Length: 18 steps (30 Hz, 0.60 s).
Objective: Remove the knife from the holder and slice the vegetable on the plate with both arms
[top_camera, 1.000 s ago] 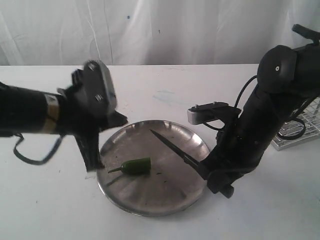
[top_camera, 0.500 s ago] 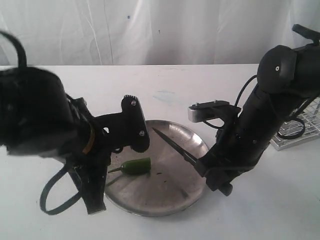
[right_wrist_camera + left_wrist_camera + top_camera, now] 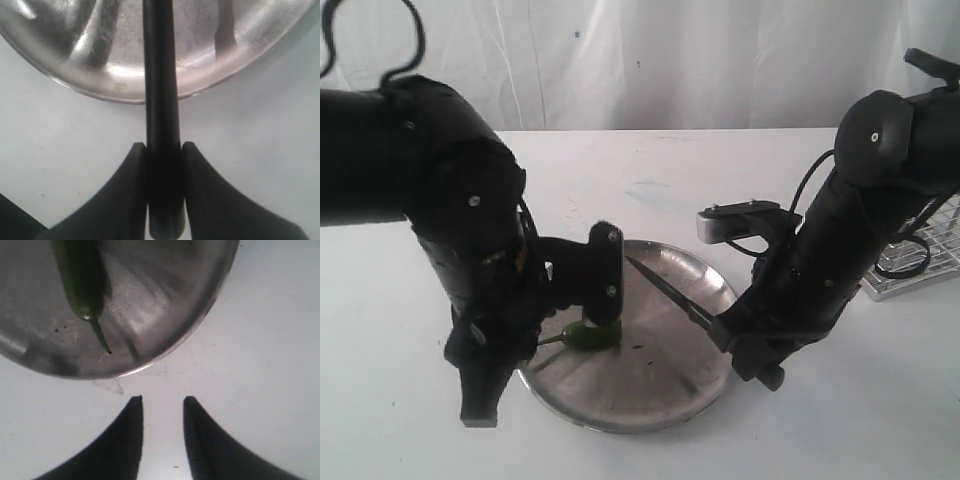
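A small glossy green chili pepper (image 3: pixel 586 335) with a thin curved stem lies on the left half of a large round shallow stainless-steel plate (image 3: pixel 650 385), which sits on the white bench (image 3: pixel 720 170). The bulky black left arm (image 3: pixel 440 200) bends down over the plate's left rim and hides part of the pepper. In the left wrist view the left pincer (image 3: pixel 161 402) has its two dark fingertips (image 3: pixel 134 407) standing apart with only bare bench between them. It holds nothing and sits just outside the plate's rim, near the pepper's stem end but not touching it. The right pincer (image 3: pixel 164 150) is clamped on the black handle of a long slim knife (image 3: pixel 658 285) with a dark pointed blade. The handle runs out between the fingers past the plate's right rim, and the blade slants across the dish toward the left arm, its tip near that arm's black link and clear of the pepper. Whether the blade touches the steel I cannot tell. Behind the black right arm (image 3: pixel 860 230), at the bench's right edge, a silver wire-grid holder (image 3: pixel 925 268) shows only in part.
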{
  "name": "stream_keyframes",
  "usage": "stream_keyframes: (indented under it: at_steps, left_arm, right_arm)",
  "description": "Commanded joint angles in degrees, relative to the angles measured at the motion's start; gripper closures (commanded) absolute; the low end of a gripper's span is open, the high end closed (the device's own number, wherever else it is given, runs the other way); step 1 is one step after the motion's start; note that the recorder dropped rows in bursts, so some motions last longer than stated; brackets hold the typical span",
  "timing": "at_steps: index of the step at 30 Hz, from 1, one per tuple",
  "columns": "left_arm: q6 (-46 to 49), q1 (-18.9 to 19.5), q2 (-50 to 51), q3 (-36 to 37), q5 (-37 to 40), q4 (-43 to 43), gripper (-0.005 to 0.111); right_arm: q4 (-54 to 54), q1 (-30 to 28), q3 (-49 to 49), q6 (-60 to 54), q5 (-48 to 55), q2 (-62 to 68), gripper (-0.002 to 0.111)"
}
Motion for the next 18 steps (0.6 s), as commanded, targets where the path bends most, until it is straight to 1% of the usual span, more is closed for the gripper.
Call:
stream_keyframes:
  at_steps: [1, 3, 7, 12, 15, 18]
  left_arm:
    - [-1.01, 0.91, 4.13, -0.15, -4.14, 0.85, 0.049]
    - [-2.3, 1.75, 6.08, -0.15, -6.95, 0.96, 0.042]
    - [-3.02, 4.06, 8.98, -0.15, -10.62, 1.09, 0.043]
    - [-3.57, 7.53, 10.29, -0.15, -19.76, -2.46, 0.043]
    - [0.42, 8.66, 10.77, -0.15, -23.68, -6.59, 0.043]
    - [9.28, 9.15, 11.53, -0.15, -24.75, -11.05, 0.043]
  right_arm:
    - [-1.76, 0.05, 0.26, 0.83, -2.32, -0.33, 0.108]
    - [-3.79, 0.05, 0.26, 3.12, -3.77, -0.33, 0.108]
    - [-8.67, 0.05, 0.26, 8.7, -5.6, -0.33, 0.108]
    - [-9.09, 0.05, 0.26, 9.46, -6.45, -0.33, 0.108]
    - [-9.09, 0.05, 0.26, 9.46, -6.71, -0.33, 0.108]
    - [-9.09, 0.05, 0.26, 9.46, -7.1, -0.33, 0.108]
